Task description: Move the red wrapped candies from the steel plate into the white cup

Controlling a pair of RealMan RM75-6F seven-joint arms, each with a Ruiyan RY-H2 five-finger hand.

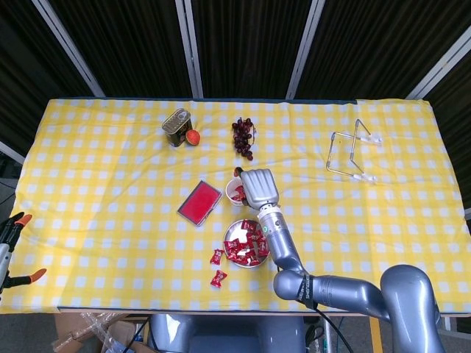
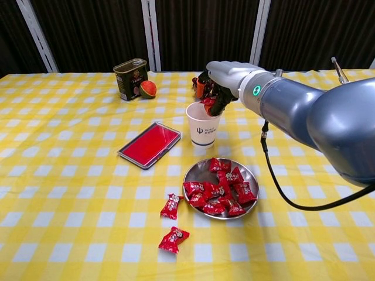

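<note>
The right robot hand [image 2: 220, 82] hovers over the white cup's [image 2: 203, 125] far rim, fingers loosened with a candy [image 2: 208, 102] seemingly dropping in, while the remaining red wrapped candies [image 2: 220, 190] sit on the steel plate [image 2: 197, 174] just nearer, below it.

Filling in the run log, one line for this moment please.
right hand over white cup, fingers apart | candy in cup | more on steel plate | two on cloth
</note>
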